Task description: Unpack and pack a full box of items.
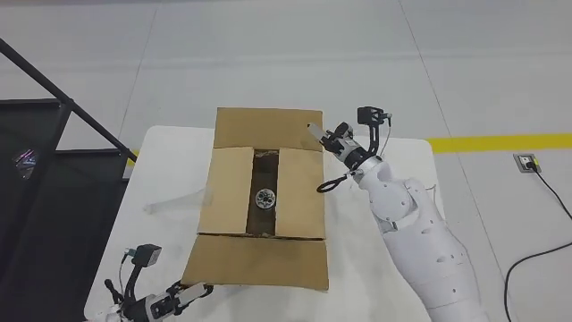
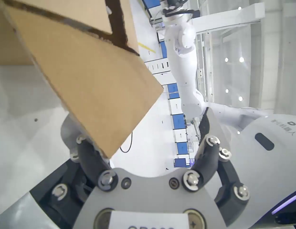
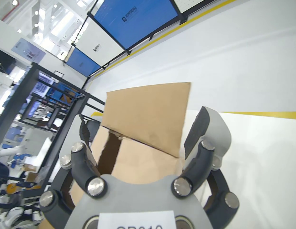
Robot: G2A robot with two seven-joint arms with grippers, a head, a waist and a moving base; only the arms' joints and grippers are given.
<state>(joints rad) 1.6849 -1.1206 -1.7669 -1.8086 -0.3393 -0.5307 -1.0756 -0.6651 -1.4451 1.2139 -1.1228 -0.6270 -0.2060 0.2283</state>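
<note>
- Nearest the robot, the left gripper (image 1: 195, 292) sits just off the near left corner of the cardboard box (image 1: 234, 233). Its fingers are spread wide and hold nothing.
- In the left wrist view, a corner of the box's near flap (image 2: 90, 84) pokes in beside one finger (image 2: 89, 153). Whether they touch cannot be told.
- The near flap is folded outward from the box, towards the robot.
- The box stands on a white table (image 1: 170, 179). Its two side flaps (image 1: 301, 179) lie almost shut over the opening, with a narrow dark gap between them.
- Through that gap, a small round item (image 1: 265, 199) is visible inside the box.
- On the box's far side, the far flap (image 1: 268, 125) is folded back, away from the robot.
- The right gripper (image 1: 323, 134) is at the far right corner of the box, just beside the far flap. Its fingers are also apart and empty.
- Judged from this, the unpacking is at its opening stage: the end flaps are out, the side flaps still cover the contents, and nothing lies outside the box.
- The next move probably calls for a fingertip under a side flap's edge at the gap, swinging it outward without dragging the box.
</note>
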